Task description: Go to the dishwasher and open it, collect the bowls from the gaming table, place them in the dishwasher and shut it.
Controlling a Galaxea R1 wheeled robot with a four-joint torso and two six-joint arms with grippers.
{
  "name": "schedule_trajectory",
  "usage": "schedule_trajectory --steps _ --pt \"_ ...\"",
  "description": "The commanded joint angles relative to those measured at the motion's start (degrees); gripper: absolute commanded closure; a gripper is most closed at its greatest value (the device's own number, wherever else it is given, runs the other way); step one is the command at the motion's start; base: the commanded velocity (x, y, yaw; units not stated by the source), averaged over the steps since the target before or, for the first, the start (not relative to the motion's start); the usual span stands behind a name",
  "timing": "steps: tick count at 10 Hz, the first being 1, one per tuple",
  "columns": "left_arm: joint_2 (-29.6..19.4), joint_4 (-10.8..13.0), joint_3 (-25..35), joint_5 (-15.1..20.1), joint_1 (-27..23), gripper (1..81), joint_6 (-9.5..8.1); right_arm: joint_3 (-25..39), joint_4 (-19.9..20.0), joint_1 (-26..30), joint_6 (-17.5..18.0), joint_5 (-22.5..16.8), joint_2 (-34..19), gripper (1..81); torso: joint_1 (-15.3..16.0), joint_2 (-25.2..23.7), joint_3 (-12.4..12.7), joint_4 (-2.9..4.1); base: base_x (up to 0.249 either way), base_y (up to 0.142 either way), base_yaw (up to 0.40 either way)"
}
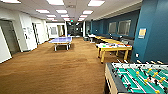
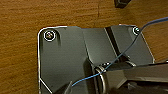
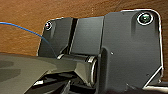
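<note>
While the brown carpet [image 1: 50, 70] is crossed, a driving step is judged underway; no dishwasher or bowls are seen. Foosball table [image 1: 140, 77] near right. Pincer state cannot be told.

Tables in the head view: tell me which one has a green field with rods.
The foosball table, closest to the camera at lower right. The ping-pong table far back has a plain blue top, and the yellow wood-legged table by the blue wall carries small items.
</note>
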Motion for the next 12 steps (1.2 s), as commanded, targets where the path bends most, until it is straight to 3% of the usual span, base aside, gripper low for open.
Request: schedule_trajectory --steps 1,12 --pt "-0.07 -0.27 0.09 2.47 -2.82 1.0 0.02 0.4 -0.73 3.02 -0.27 -2.74 -0.15 1.0 0.0 0.0 0.0 0.0 0.133 0.072 0.0" --pt "0.02 -0.27 0.09 2.39 -2.82 1.0 0.02 0.05 0.15 2.93 -0.18 -2.74 -0.06 1.0 0.0 0.02 -0.02 0.0 0.175 0.006 0.0"
